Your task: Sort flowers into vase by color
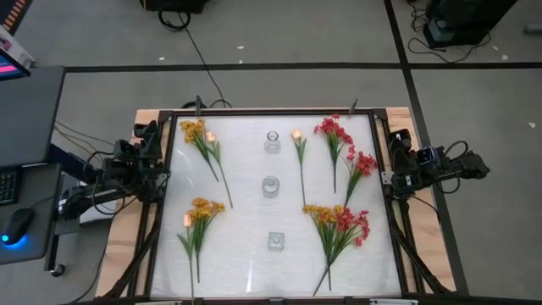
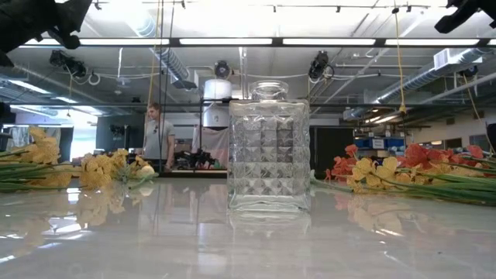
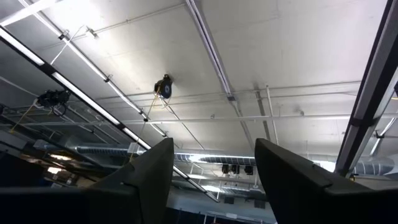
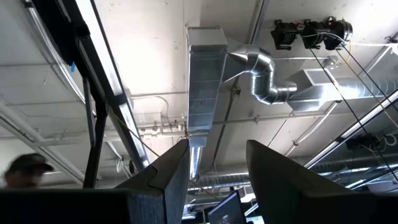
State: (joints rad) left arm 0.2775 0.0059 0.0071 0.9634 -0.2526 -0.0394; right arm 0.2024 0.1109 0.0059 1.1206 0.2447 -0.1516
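Note:
Flowers lie flat on the white table top. Yellow sprigs [image 1: 200, 140] [image 1: 199, 222] are on the left, and a peach bud [image 1: 298, 146] sits far of centre. Red sprigs [image 1: 335, 137] [image 1: 361, 167] lie on the right, and a mixed yellow-orange and red bunch [image 1: 339, 227] lies near right. Three clear glass vases [image 1: 272, 141] [image 1: 270, 186] [image 1: 276, 241] stand in a row down the middle; the nearest one [image 2: 269, 147] is square and faceted. My left gripper [image 3: 214, 146] and my right gripper [image 4: 217, 146] are open, point up at the ceiling, and are parked at the table's left and right edges.
My left arm [image 1: 135, 165] is folded by the table's left edge and my right arm [image 1: 415, 165] by the right edge. A dark frame [image 1: 169, 114] borders the table. A desk with a mouse [image 1: 17, 224] stands left of it. A person [image 2: 159, 136] stands far behind the table.

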